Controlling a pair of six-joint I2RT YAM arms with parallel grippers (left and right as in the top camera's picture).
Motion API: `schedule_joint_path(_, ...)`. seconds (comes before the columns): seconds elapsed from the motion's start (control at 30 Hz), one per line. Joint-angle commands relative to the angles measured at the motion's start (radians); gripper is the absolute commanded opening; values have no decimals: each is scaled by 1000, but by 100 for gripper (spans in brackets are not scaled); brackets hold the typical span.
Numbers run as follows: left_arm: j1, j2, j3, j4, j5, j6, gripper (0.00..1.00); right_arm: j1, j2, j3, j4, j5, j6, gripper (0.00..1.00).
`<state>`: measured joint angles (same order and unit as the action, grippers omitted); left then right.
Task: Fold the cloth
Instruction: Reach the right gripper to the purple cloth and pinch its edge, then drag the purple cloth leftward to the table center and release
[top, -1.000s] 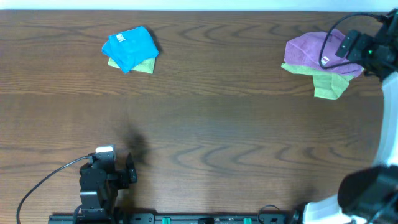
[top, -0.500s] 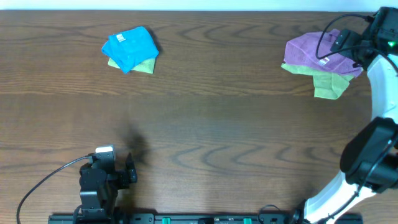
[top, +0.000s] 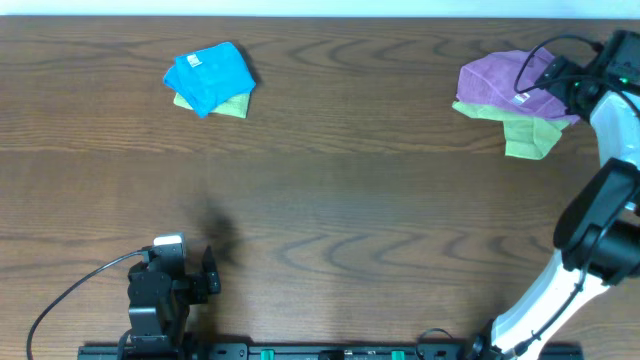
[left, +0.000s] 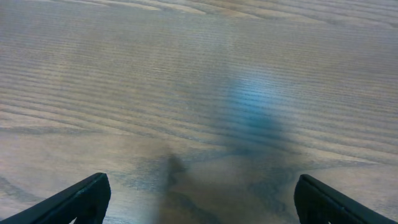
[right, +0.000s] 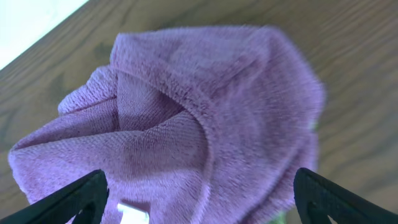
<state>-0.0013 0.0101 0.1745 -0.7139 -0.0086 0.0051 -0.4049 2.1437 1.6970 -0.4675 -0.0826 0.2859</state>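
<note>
A crumpled purple cloth (top: 505, 84) lies at the far right of the table on top of a green cloth (top: 527, 134). My right gripper (top: 562, 80) hovers over the purple cloth's right side, open and empty. In the right wrist view the purple cloth (right: 205, 124) fills the space between the spread fingers (right: 199, 199), with a white label near the left finger. My left gripper (top: 212, 272) is open and empty near the front left edge; its wrist view shows its fingers (left: 199, 199) over only bare wood.
A folded blue cloth (top: 210, 76) lies on a green cloth (top: 232, 104) at the back left. The wooden table (top: 350, 200) runs between the two piles. The right arm's white links (top: 585, 260) stand along the right edge.
The right arm has lowered toward the purple cloth. Its gripper has shifted slightly left over the purple cloth. The left arm and the cloths have not moved.
</note>
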Motion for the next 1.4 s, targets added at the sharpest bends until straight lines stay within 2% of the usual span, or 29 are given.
schedule_joint_path(0.0,-2,-6,-14,-14,-17,18,95,-9,33,17,13,-90,33,92)
schedule_joint_path(0.2,-2,-6,-14,-14,-17,18,95,-9,64,17,31,-147,35,84)
schedule_joint_path(0.37,-2,-6,-14,-14,-17,18,96,-9,74,17,39,-158,35,71)
schedule_joint_path(0.57,-2,-6,-14,-14,-17,18,96,-9,74,17,45,-158,35,32)
schedule_joint_path(0.6,-2,-6,-14,-14,-17,18,96,-9,74,17,45,-158,34,28)
schedule_joint_path(0.67,-2,-6,-14,-14,-17,18,95,-9,74,17,47,-158,31,25)
schedule_joint_path(0.77,-2,-6,-14,-14,-17,18,95,-9,74,17,45,-158,31,10)
schedule_joint_path(0.8,-2,-6,-14,-14,-17,18,95,-9,74,17,45,-158,31,2)
schedule_joint_path(1.03,-2,-6,-14,-14,-17,18,96,-5,42,18,44,-299,-34,1)
schedule_joint_path(1.37,-2,-6,-14,-14,-17,18,95,62,-195,18,-98,-305,-137,1)
